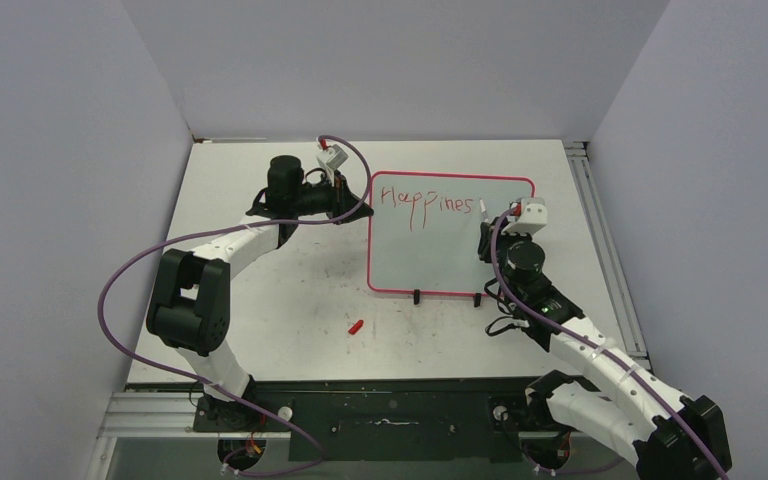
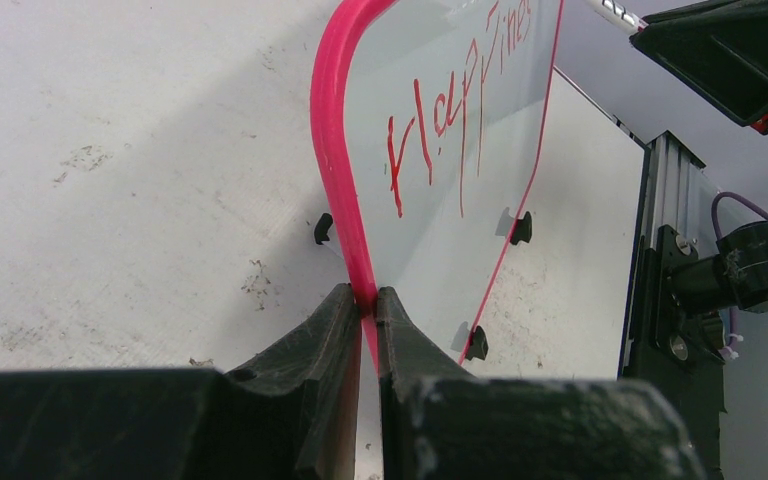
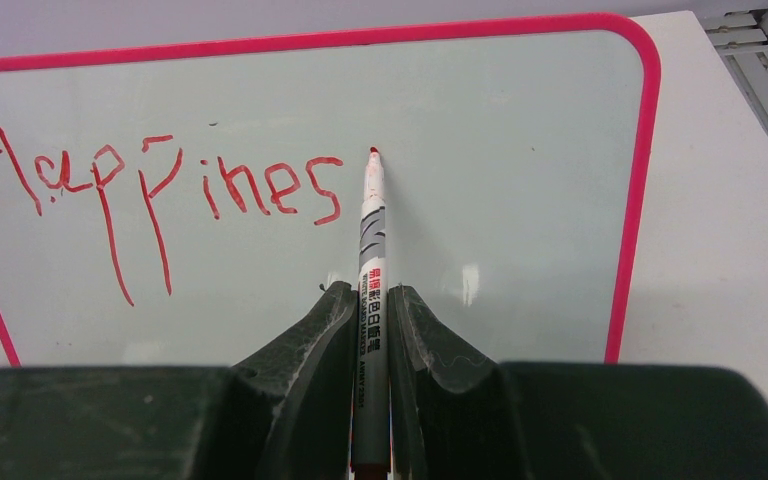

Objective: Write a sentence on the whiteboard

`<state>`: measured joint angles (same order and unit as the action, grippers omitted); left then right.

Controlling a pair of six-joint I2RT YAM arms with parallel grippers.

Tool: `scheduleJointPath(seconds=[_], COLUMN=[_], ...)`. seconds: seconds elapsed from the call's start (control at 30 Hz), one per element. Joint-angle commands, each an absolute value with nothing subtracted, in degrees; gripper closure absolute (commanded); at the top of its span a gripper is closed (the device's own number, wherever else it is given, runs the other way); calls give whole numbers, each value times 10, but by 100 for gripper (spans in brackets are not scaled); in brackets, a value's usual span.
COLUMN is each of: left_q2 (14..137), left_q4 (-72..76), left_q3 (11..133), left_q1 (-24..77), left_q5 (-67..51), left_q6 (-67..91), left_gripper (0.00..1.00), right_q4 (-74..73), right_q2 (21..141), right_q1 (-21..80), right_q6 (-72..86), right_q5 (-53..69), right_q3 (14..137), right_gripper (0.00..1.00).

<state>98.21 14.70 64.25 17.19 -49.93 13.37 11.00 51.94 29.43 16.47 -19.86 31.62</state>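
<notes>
Scuffed tabletop (image 1: 290, 290); sentence (image 3: 160, 185) ends just beside marker (image 3: 373, 220) in right end effector (image 3: 370, 298).

The left arm (image 1: 222, 250) and the right arm (image 1: 600, 365) are wearing white shells between bulky black joint housings. A purple cable (image 1: 101, 300) is looping along each one. The left end effector (image 2: 368, 298) and the right end effector (image 3: 367, 292) are showing matte black, scuffed fingers (image 3: 305, 350), and a small white camera block (image 1: 531, 211) is sitting on each wrist.
</notes>
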Motion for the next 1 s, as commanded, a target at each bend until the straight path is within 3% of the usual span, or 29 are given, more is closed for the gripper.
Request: scheduleJointPath(seconds=[0.0, 0.97], left_q2=[948, 943], left_q4=[165, 164], left_q3=[652, 652], left_q1=[169, 169], left_q5=[-503, -503], left_q6=[121, 121], left_gripper=[100, 100], right_q4=[139, 80], right_q2=[529, 488], right_q1=[290, 311], right_q6=[160, 185], right_q5=[-179, -193], right_q3=[343, 307], right_gripper=[95, 95])
